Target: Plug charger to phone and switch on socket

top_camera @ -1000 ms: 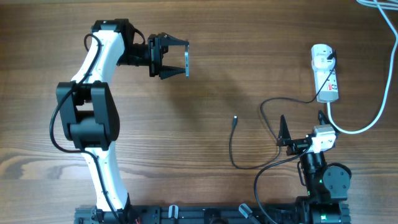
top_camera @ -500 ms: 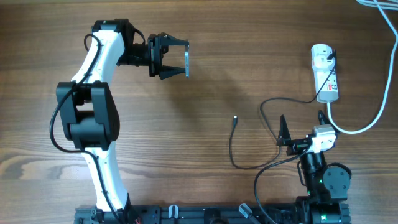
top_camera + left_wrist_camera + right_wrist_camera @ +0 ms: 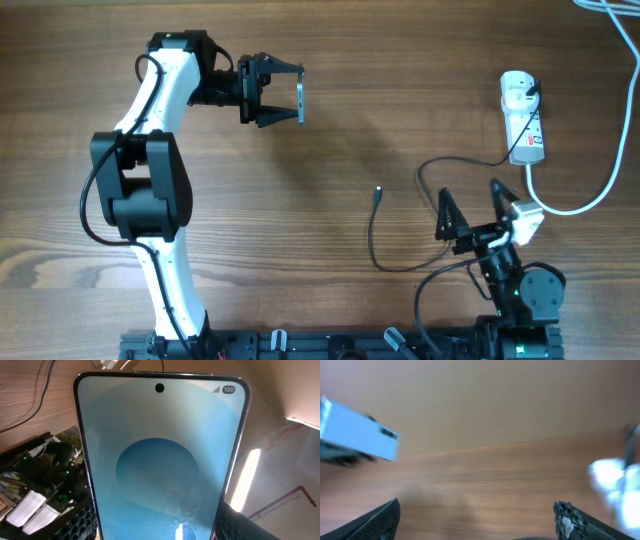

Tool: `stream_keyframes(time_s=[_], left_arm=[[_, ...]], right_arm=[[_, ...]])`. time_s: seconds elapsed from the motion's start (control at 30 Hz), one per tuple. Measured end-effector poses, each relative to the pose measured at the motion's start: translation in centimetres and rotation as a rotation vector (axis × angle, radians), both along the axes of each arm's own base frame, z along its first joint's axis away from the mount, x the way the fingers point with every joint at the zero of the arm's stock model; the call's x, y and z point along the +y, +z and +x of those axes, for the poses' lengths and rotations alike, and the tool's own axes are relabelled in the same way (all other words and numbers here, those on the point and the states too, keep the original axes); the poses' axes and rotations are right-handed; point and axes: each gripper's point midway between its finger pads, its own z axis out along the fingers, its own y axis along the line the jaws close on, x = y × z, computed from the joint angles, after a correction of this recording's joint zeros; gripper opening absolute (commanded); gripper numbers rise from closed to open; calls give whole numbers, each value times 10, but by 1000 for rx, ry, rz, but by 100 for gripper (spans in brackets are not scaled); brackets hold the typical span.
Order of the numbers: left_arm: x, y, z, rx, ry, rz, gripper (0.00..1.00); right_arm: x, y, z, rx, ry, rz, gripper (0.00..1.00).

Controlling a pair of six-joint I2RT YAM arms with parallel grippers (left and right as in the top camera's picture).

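Our right pincer (image 3: pixel 470 205) has swung round and now stands spread wide and empty over the table (image 3: pixel 330 300). Our left pincer (image 3: pixel 288 96) clamps the phone (image 3: pixel 301 101) edge-on, well apart from the socket (image 3: pixel 524 118). The charger (image 3: pixel 378 193) lies loose between them with nothing in its way. We judge that plugging and switching both remain.

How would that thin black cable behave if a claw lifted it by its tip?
Probably floppy: the charger cable lies in loose curves, so it should droop and trail behind. Its small connector tip looks light, but being so thin it might twist in a grip.
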Motion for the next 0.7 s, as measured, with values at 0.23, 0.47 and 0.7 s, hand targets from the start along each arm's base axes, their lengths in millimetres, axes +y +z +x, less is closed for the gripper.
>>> stream_keyframes(time_s=[0.23, 0.47, 0.7], left_arm=[[0, 0, 0, 0, 0, 0, 70], [0, 0, 0, 2, 0, 0, 70], [4, 1, 2, 4, 10, -4, 70]], right_arm=[[15, 44, -10, 124, 184, 898, 100], [21, 139, -39, -133, 315, 776, 100], [24, 147, 6, 353, 110, 343, 100]])
